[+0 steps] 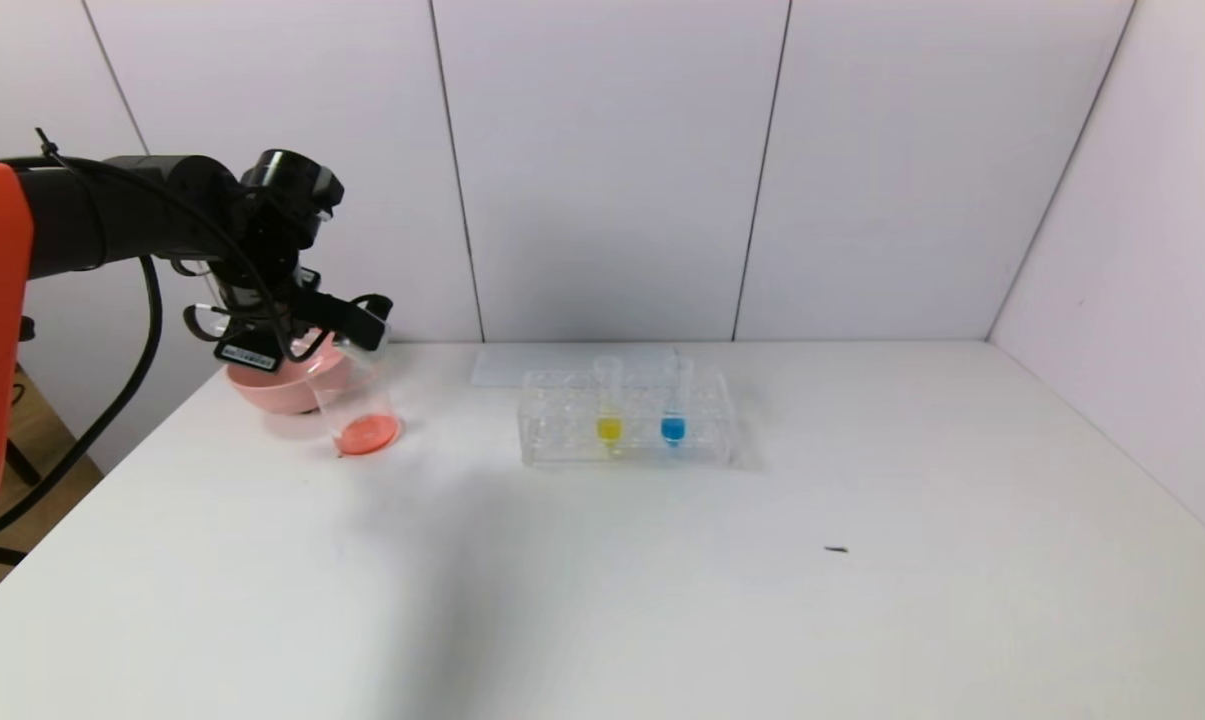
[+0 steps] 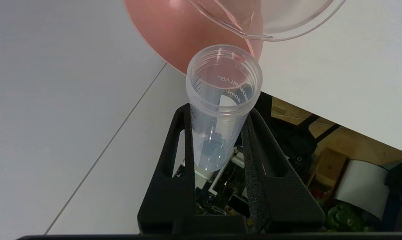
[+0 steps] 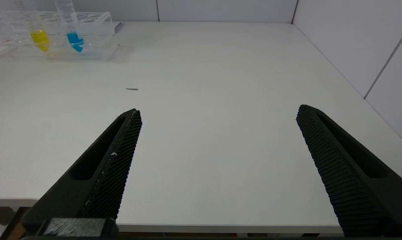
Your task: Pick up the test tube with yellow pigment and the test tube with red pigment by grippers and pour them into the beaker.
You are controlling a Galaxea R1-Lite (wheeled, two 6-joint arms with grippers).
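Note:
My left gripper (image 1: 354, 318) (image 2: 219, 110) is shut on a clear test tube (image 2: 221, 100) that is tipped with its mouth at the rim of the beaker (image 1: 357, 400) (image 2: 274, 30). No colour shows inside this tube, and no red-tipped tube is in view. Orange-red liquid (image 1: 367, 433) lies in the bottom of the beaker. The yellow-tipped test tube (image 1: 609, 412) (image 3: 40, 35) stands upright in the clear rack (image 1: 562, 440) at the table's middle. My right gripper (image 3: 219, 113) is open and empty over the table's near edge, outside the head view.
A pink bowl (image 1: 267, 390) (image 2: 174, 33) stands just behind the beaker at the table's left edge. A blue-tipped tube (image 1: 673, 418) (image 3: 74, 36) stands beside the yellow one. A white sheet (image 1: 502, 366) lies behind the rack. A small dark speck (image 1: 836, 549) lies on the table.

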